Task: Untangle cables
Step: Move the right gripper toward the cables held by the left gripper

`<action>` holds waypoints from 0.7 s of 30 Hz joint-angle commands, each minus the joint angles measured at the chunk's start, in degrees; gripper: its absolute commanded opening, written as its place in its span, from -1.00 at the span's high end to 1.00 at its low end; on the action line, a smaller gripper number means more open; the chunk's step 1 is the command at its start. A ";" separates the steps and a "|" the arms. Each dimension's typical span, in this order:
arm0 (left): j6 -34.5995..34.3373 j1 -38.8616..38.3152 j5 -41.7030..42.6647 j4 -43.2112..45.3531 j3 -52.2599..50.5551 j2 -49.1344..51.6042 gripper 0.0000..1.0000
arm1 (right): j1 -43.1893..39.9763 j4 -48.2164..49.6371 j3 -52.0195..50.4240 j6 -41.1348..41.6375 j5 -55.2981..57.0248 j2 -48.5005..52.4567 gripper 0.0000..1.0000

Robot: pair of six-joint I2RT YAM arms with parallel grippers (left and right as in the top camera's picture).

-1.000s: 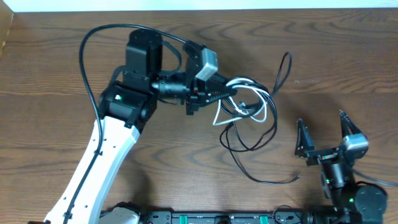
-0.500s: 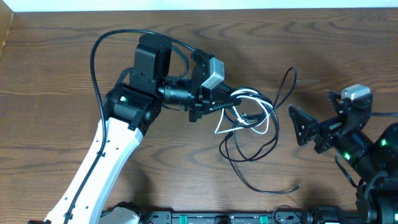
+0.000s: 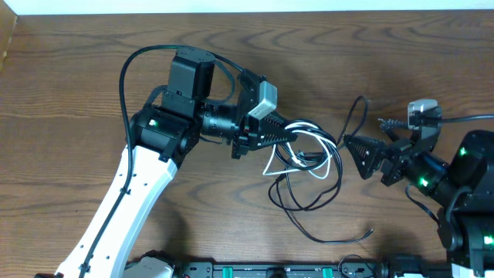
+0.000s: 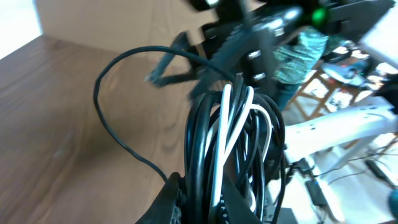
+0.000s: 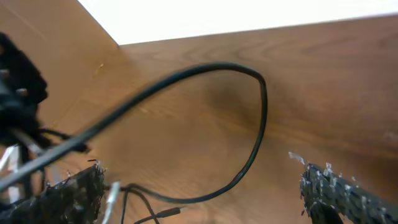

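I am gripping 2 cables in the left tool (image 3: 289,133): the black cord (image 4: 200,143) and white cord (image 4: 222,134) are bunching at its tips and trailing onto the bench (image 3: 77,77) below. The right tool (image 3: 364,133) is gaping open, empty, just beside them.

No legible txt, labels, brands, nos. or signs in any view.
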 commanded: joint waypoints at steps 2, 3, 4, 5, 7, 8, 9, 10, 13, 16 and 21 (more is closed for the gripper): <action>1.38 0.07 8.39 0.02 0.44 -0.85 0.85 | -0.37 -1.60 0.66 3.34 -2.27 3.04 -0.98; 1.38 0.07 8.85 0.02 0.44 -0.85 0.84 | -0.35 -1.92 0.66 3.78 -2.51 3.69 -0.98; 1.38 0.07 9.81 0.02 0.44 -0.85 0.85 | -0.35 -2.19 0.63 3.72 -3.85 4.68 -0.99; 1.38 0.07 10.49 0.02 0.44 -0.85 0.85 | -0.35 -2.38 0.61 3.69 -5.20 5.44 -0.99; 1.38 0.07 12.24 0.00 0.44 -0.85 0.85 | -0.33 -2.38 0.61 3.69 -7.17 6.80 -0.99; 1.38 0.07 12.72 -0.04 0.44 -0.85 0.85 | -0.33 -2.38 0.61 3.54 -8.13 7.63 -0.99; 1.38 0.04 12.83 -0.15 0.44 -0.85 0.85 | -0.33 -2.38 0.61 3.19 -8.96 8.37 -0.98; 1.38 0.02 12.83 -0.20 0.44 -0.85 0.85 | -0.33 -2.38 0.61 2.93 -9.40 8.79 -0.98; 1.33 0.02 12.94 -0.61 0.44 -0.85 0.85 | -0.20 -2.36 0.61 2.75 -10.38 10.75 -0.99; 1.38 0.02 14.69 -0.61 0.44 -0.85 0.85 | 0.98 -2.32 0.61 2.23 -10.36 11.80 -0.99; 1.36 -1.14 14.82 -0.61 0.44 -0.85 0.85 | 4.68 -0.46 0.61 0.39 -10.23 13.38 -0.98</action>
